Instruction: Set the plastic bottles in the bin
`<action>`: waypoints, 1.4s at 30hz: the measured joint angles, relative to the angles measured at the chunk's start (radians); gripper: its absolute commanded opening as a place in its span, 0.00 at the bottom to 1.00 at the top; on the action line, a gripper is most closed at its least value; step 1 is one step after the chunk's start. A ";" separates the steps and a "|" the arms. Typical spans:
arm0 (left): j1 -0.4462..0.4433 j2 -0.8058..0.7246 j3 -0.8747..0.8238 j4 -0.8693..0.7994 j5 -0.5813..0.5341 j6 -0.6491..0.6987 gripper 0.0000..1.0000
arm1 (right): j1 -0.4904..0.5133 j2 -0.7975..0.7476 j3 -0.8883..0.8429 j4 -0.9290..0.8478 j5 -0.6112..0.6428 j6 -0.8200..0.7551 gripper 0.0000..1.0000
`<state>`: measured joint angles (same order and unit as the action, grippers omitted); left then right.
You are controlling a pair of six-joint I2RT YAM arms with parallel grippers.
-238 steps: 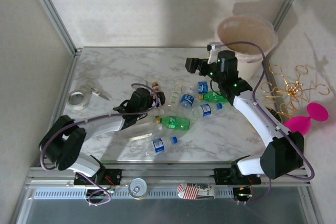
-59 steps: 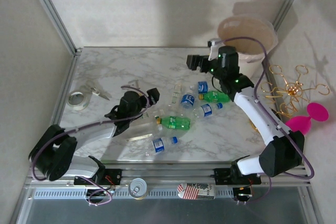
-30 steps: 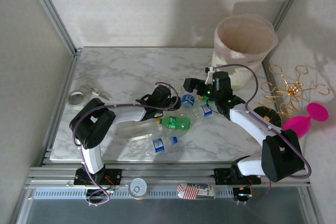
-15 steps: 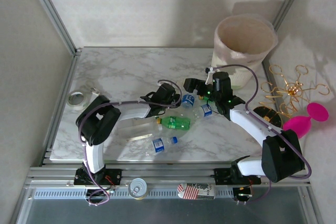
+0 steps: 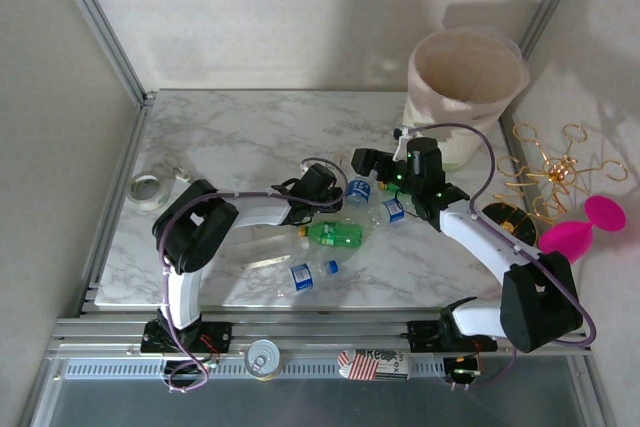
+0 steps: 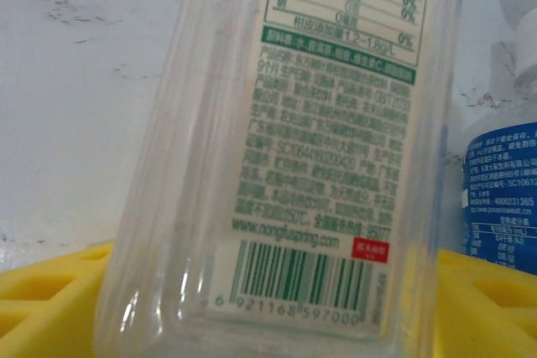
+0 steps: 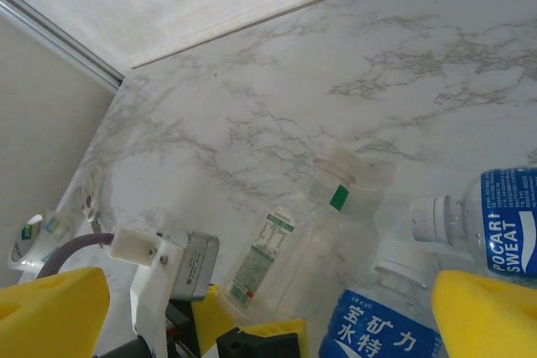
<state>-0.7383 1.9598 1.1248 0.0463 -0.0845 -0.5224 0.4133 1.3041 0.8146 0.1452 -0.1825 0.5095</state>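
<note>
My left jaws straddle a clear bottle (image 6: 285,148) lying on the bench (image 6: 75,81); grip cannot be confirmed; my right jaws stand wide open over a blue-labelled bottle (image 7: 382,333).

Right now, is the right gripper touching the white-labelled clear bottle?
Apart. In the right wrist view both yellow pads of the right gripper stand clear of the white-labelled clear bottle.

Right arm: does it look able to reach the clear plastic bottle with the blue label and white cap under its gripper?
Probably yes. The right gripper is open, that blue-labelled bottle sits between its yellow pads, nothing over it; the Pocari Sweat bottle lies close.
</note>
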 measured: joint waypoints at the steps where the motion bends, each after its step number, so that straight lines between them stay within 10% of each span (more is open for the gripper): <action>1: 0.000 0.000 0.000 0.000 -0.006 0.000 0.74 | 0.000 -0.001 -0.001 0.000 0.000 0.000 0.99; 12: 0.000 0.000 0.019 0.003 -0.048 0.036 0.45 | 0.000 -0.018 -0.004 -0.001 0.002 0.000 0.99; 42: -0.026 -0.430 -0.418 0.586 0.145 0.072 0.42 | 0.060 0.115 -0.003 0.257 -0.334 0.112 0.97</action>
<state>-0.7647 1.5303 0.7063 0.6327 0.0601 -0.4503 0.4732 1.4189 0.8112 0.4026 -0.5163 0.6216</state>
